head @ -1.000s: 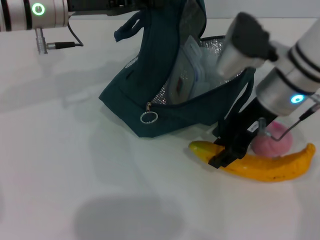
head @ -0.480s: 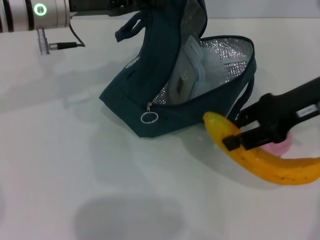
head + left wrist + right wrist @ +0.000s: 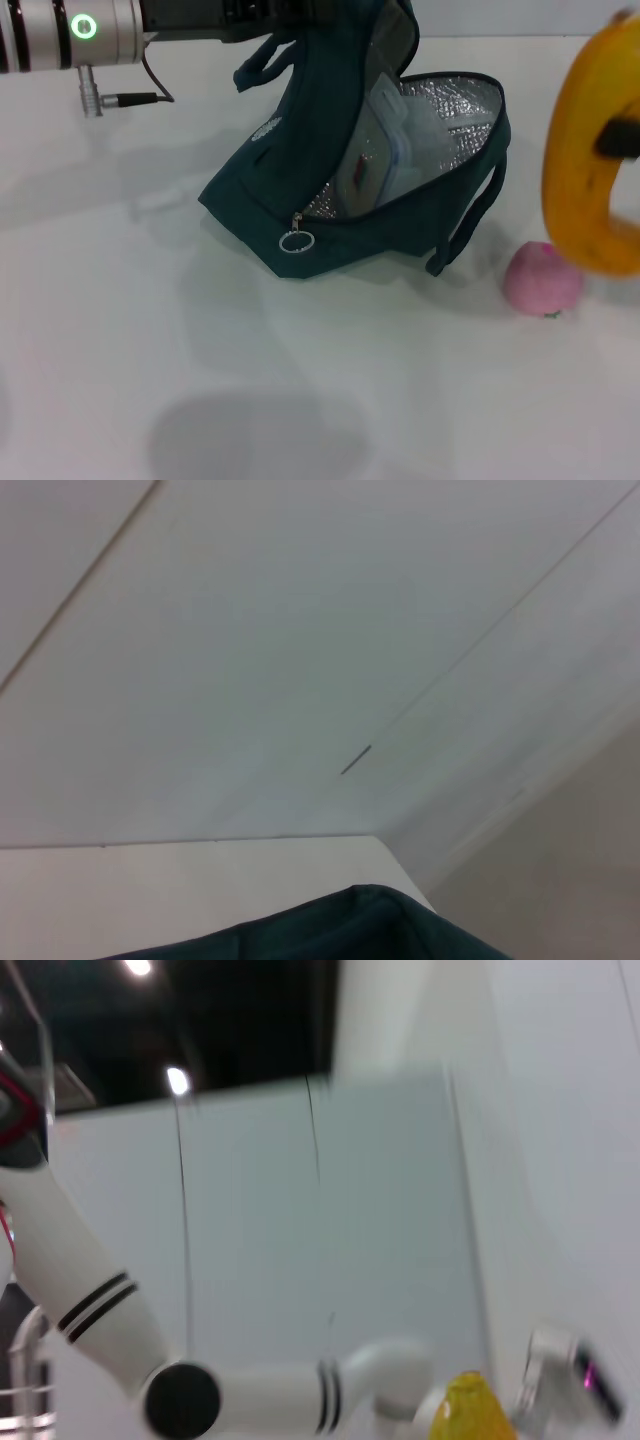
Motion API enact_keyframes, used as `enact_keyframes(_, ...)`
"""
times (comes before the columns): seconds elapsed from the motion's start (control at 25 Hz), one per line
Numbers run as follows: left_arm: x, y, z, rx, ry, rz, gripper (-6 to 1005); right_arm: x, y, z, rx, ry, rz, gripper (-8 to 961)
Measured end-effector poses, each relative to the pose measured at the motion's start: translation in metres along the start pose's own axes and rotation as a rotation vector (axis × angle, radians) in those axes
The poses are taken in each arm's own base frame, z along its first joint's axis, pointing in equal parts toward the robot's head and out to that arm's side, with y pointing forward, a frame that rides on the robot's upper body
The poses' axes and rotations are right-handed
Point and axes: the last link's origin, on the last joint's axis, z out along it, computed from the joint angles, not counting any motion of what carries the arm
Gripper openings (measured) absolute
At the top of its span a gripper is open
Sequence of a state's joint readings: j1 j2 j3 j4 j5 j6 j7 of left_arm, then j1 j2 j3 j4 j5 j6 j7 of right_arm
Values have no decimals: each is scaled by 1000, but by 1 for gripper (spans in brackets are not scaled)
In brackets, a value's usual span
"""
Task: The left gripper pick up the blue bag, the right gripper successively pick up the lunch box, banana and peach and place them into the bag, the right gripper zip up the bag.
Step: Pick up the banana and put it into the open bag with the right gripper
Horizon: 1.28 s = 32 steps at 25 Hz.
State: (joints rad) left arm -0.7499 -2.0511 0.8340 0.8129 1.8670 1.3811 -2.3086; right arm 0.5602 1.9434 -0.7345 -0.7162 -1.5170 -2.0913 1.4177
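You had the dark blue insulated bag (image 3: 350, 190) held up and open by its top in the long black left gripper with the green ring (image 3: 285, 14), its mouth facing right, and the clear blue-rimmed lunch box (image 3: 375, 150) already stood inside it. The curved orange-yellow banana (image 3: 590, 150) hung clamped in the right gripper (image 3: 620, 138), lifted well off the white table (image 3: 150, 330) beside the bag mouth. The small pink peach (image 3: 542, 280) lay on the table near the bag, with zipping left too; only your right wrist view showed the banana's tip from below.
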Motion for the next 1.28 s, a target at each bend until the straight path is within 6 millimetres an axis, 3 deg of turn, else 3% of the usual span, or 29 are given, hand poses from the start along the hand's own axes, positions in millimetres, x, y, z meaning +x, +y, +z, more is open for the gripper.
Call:
enact_keyframes(0.32,-4,9,5,-47,-29,-12,66,26,7,31,2,-100,-434,452)
enact_keyframes(0.8,-11,11,2,-80,-28,-56,66,36,-27,77,-23,100,-659,452)
enact_keyframes(1.04,-13,12,5,-88,-30,-70,66,47,-39,102,-55,195,-689,452)
enact_keyframes(1.28,-13,13,6,-91,-31,-70,66,60,-43,110,-34,241,-670,453)
